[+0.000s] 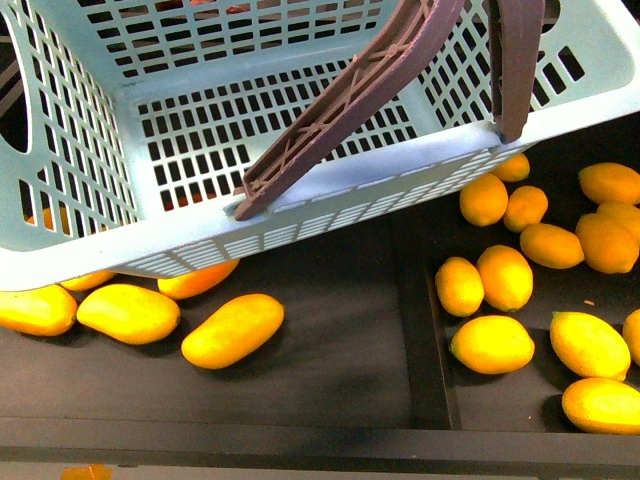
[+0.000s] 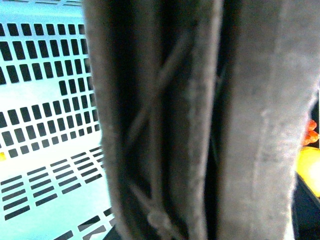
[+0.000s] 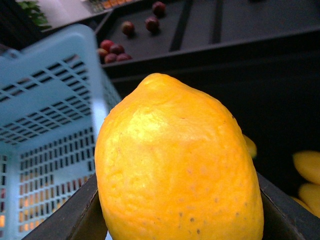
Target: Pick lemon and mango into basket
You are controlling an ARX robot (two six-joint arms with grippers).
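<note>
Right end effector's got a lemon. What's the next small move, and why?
Probably carry the lemon sideways over the basket opening before letting go. In the right wrist view the right end effector grips it, and the basket lies off to one side rather than beneath.

Smooth light teal plastic with a soft sheen on the basket (image 1: 400, 178), matt, ribbed brown plastic on the handles (image 1: 350, 100), lemon (image 3: 180, 165) with waxy, faintly shiny, finely dotted skin, mangoes (image 1: 232, 330) smooth and glossy, shelf (image 1: 330, 370) black and matt
</note>
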